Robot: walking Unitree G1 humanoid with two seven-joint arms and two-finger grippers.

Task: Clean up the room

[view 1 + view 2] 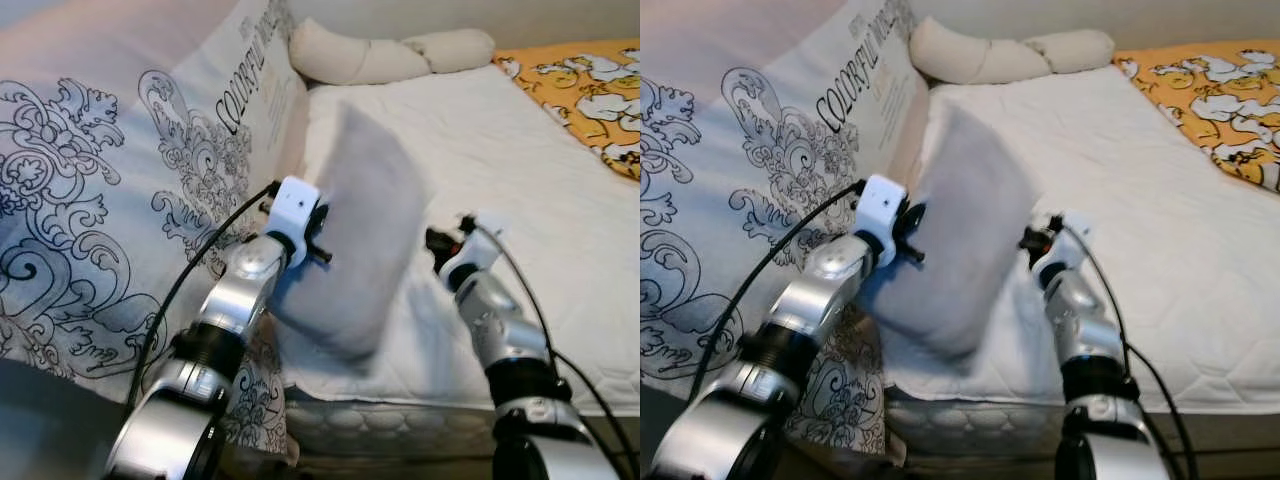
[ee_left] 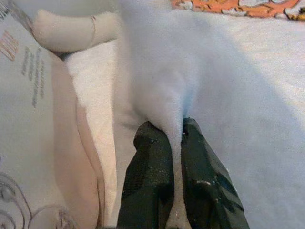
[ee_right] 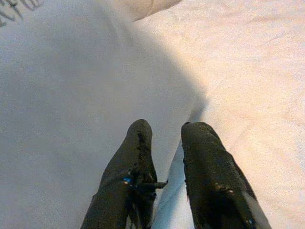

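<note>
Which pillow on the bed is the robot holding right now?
The grey pillow, pinched by the left gripper; the cream bolster pillows lie untouched at the bed's head.

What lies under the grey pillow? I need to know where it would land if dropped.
Under the grey pillow, pinched by the left gripper, lies the white mattress. The stretch directly behind the pillow is covered, so anything there is hidden.

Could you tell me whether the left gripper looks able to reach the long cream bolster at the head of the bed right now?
Probably not: the left gripper is shut on the grey pillow, and the cream bolster lies well beyond it.
</note>
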